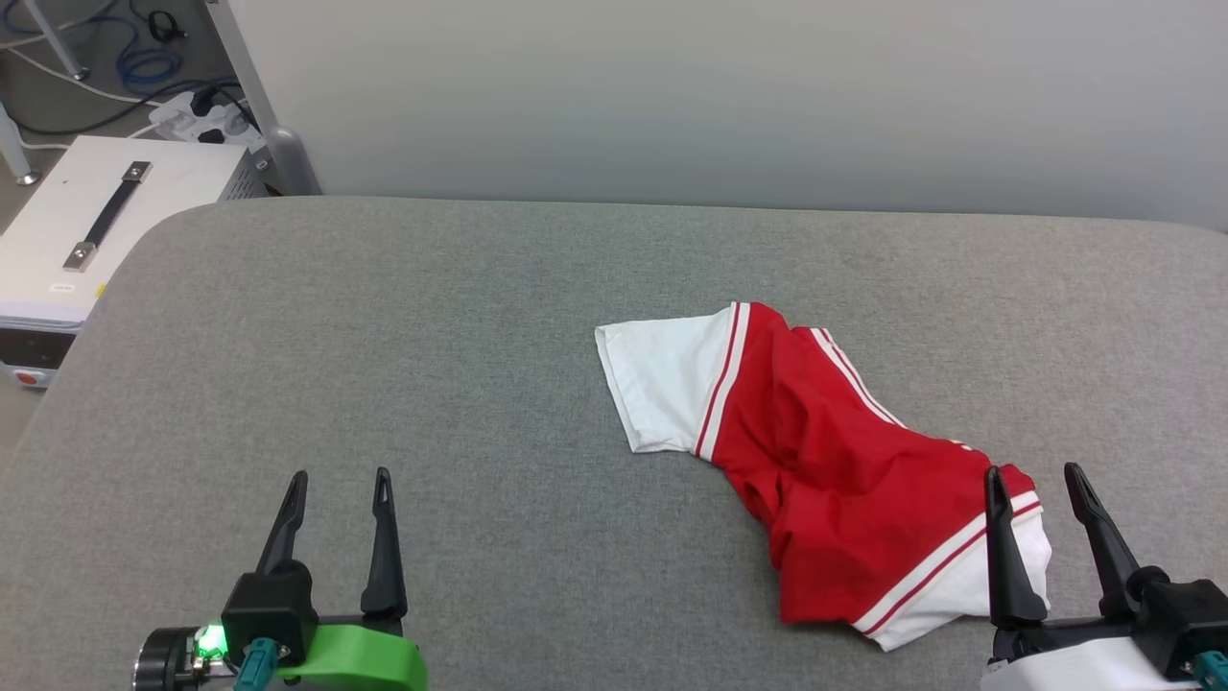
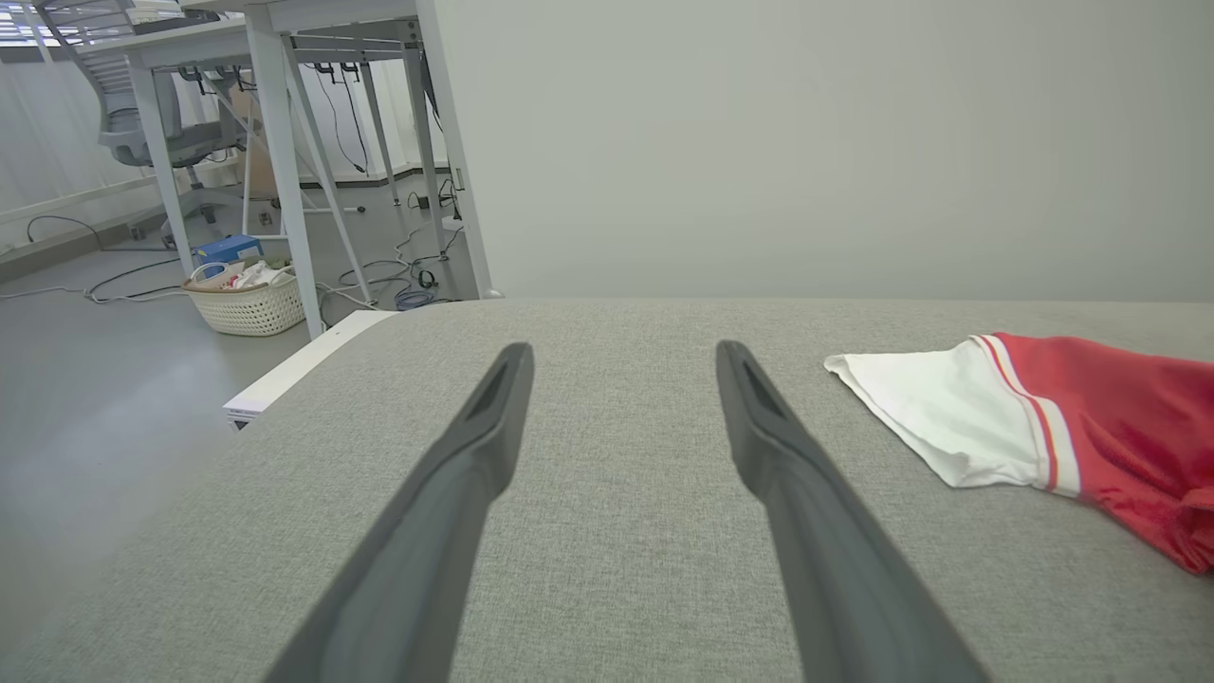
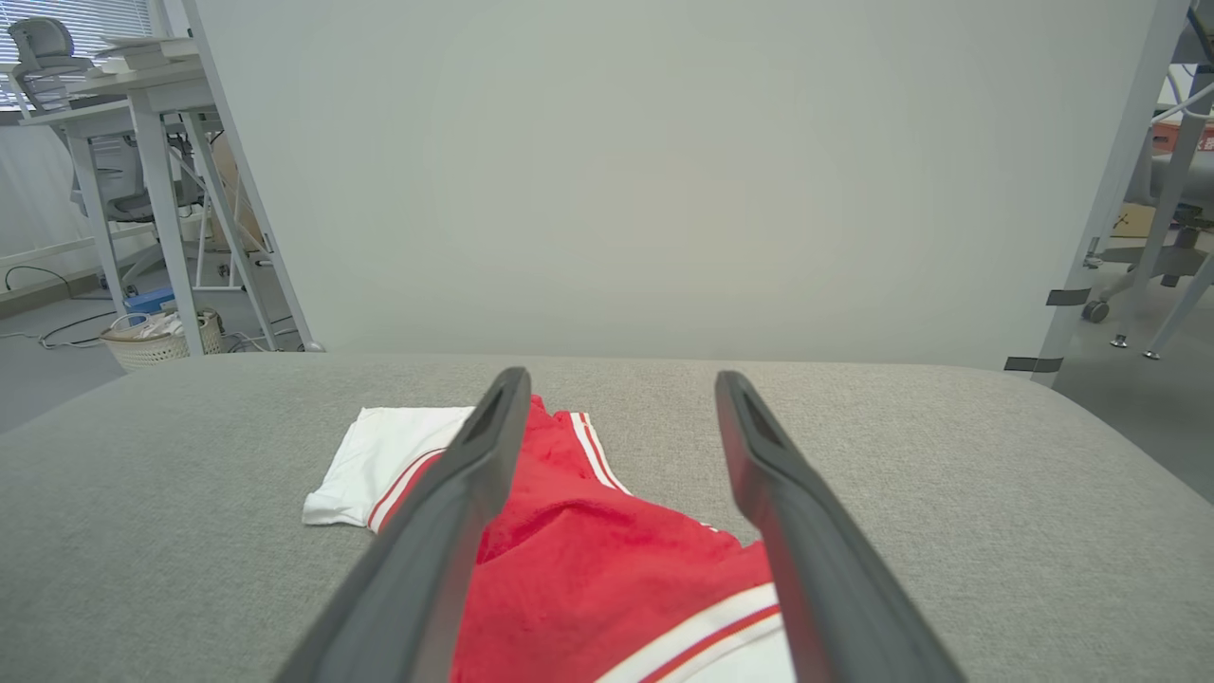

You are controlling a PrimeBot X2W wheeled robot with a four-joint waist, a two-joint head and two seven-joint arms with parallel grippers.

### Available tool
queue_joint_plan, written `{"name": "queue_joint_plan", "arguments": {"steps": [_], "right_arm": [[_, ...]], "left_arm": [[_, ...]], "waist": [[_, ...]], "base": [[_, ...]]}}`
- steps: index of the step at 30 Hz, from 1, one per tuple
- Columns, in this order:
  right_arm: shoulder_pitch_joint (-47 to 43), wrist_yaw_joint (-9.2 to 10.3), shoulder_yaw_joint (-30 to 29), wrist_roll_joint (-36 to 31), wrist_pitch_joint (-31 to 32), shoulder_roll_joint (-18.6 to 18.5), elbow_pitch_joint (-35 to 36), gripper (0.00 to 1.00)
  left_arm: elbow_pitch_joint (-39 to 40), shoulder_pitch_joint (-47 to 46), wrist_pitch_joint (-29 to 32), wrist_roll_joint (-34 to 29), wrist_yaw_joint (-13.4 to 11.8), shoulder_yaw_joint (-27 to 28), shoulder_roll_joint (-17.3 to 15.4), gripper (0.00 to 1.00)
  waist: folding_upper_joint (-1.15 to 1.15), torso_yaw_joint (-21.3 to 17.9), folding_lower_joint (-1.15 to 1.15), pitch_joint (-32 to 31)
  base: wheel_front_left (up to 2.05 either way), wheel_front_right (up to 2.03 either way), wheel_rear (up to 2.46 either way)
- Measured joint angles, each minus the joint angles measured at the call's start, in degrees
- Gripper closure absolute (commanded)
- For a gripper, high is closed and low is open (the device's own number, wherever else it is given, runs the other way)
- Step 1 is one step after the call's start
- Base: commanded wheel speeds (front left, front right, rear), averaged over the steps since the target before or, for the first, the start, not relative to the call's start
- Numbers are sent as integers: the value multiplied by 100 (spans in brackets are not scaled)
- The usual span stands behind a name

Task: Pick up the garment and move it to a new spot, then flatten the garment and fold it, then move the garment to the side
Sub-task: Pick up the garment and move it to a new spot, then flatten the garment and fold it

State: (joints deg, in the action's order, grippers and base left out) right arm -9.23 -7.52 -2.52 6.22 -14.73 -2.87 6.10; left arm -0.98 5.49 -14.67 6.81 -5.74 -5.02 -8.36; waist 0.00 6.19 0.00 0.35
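my right gripper [image 1: 1048, 489] spread wide, empty, over crumpled red-and-white jersey shirt [image 1: 815, 461] | pointing level, not down at it | left gripper [image 1: 338, 497] open, spare

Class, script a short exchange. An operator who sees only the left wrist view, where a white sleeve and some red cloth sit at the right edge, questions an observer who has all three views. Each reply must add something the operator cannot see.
Operator: What lies past my right edge?
Observer: The garment runs on crumpled and ends in a second white sleeve, right by the right end effector.
Operator: Is that end effector gripping it?
Observer: No. Its jaws stand open, and in the right wrist view red cloth lies between the fingers.
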Motion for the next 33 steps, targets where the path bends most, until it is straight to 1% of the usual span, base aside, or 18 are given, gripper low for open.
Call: {"name": "queue_joint_plan", "arguments": {"steps": [5,12,25,30,33], "right_arm": [[-20,-1,1,7,0,0,-25,0],[-49,-1,24,12,0,0,-54,0],[-70,0,58,13,0,0,-75,0],[-68,0,78,12,0,0,-70,0],[-34,-1,96,11,0,0,-45,0]], "left_arm": [[-9,62,0,-142,226,155,159,0],[-40,114,0,-278,410,278,291,0],[-135,148,0,-434,617,419,372,0],[-243,83,0,-460,783,415,367,0],[-325,-202,0,-494,870,396,335,0]], "waist": [[0,12,0,-38],[0,19,0,-68],[0,23,0,-54],[0,-7,0,-22],[0,-36,0,53]], "base": [[0,0,0],[0,0,0],[0,0,0],[0,0,0],[0,0,0]]}}
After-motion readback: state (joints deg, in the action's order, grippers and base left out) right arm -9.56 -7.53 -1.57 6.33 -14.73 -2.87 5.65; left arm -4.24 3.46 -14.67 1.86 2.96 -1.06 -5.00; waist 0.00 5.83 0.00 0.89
